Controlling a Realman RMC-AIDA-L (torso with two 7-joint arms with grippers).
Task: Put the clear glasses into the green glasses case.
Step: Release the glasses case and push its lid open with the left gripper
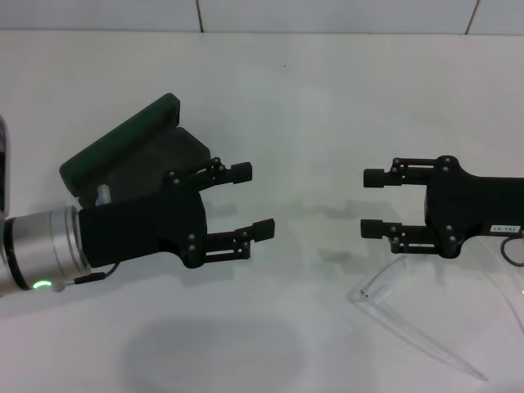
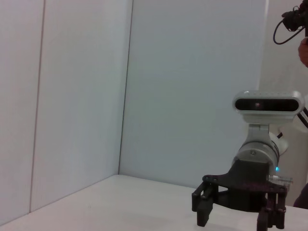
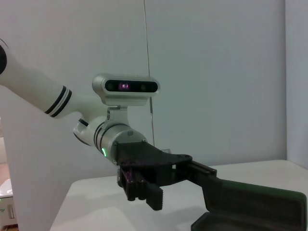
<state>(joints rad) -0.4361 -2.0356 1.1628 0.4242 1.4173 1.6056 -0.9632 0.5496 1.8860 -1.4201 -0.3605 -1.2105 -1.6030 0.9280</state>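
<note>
The green glasses case [image 1: 123, 146] lies open at the left of the white table, its lid tilted up and back; my left gripper hides part of its base. My left gripper [image 1: 252, 201] hovers open and empty just right of the case. The right wrist view shows that same gripper [image 3: 175, 185] beside the case [image 3: 260, 204]. The clear glasses [image 1: 383, 286] lie on the table at the right, one thin arm running toward the near right edge. Slightly behind and above them my right gripper [image 1: 372, 203] hangs open and empty, and it also shows in the left wrist view [image 2: 236, 216].
The white table [image 1: 295, 98] ends at a pale wall along its back edge. The two grippers face each other across a bare gap in the middle. A black cable [image 1: 514, 250] trails from the right wrist.
</note>
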